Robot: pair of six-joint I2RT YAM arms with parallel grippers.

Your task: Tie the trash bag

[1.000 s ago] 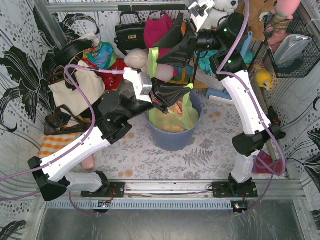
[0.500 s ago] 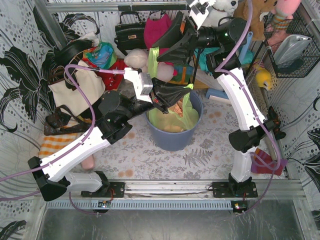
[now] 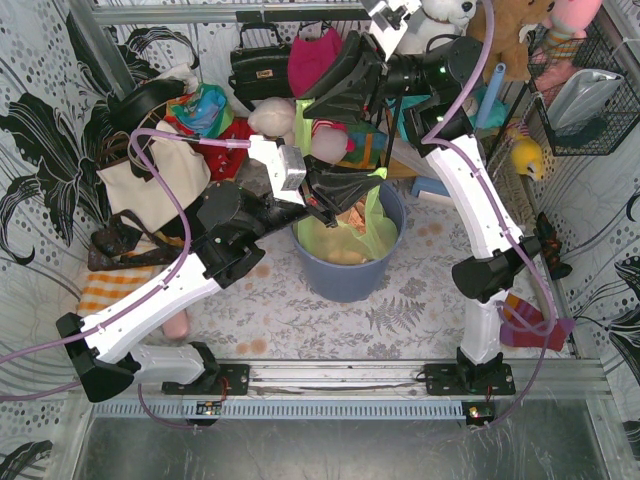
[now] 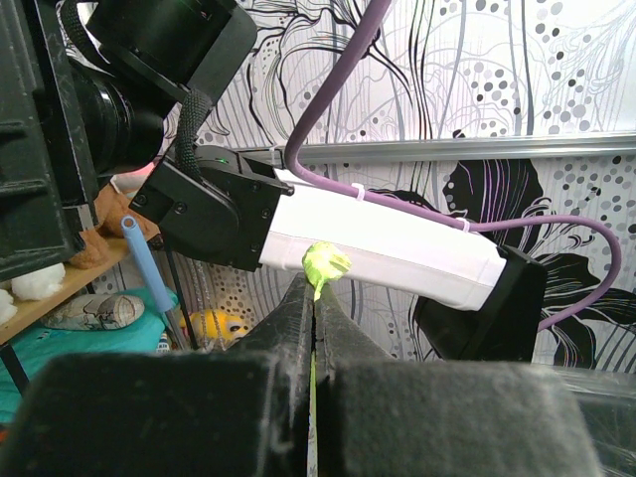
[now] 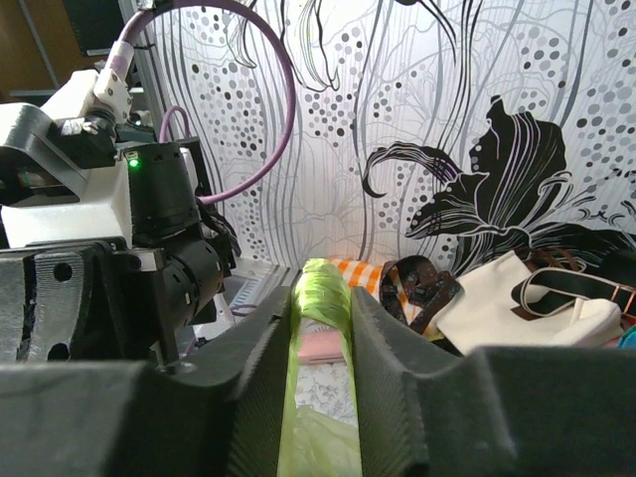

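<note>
The lime-green trash bag [image 3: 345, 238] sits in the blue-grey round bin [image 3: 340, 278] at the table's middle, with brown scraps showing through. My left gripper [image 3: 378, 178] is over the bin's far rim, shut on a thin corner of the bag. In the left wrist view a green tip [image 4: 325, 262] pokes out past the closed left gripper [image 4: 314, 290]. My right gripper [image 3: 304, 106] is raised high behind the bin, closing on another strip of the bag [image 3: 304, 128] that stretches up to it. In the right wrist view the green band [image 5: 320, 343] is between the right gripper's closing fingers.
A white tote bag with black straps [image 3: 150, 185] stands at the left. A black handbag [image 3: 262, 65], plush toys and clothes crowd the back. A wire basket [image 3: 585, 100] hangs at the right. An orange striped cloth [image 3: 110, 290] lies at the near left.
My right gripper is now closing on the bag strip, and the right arm leans slightly further left. The left arm has not moved.
</note>
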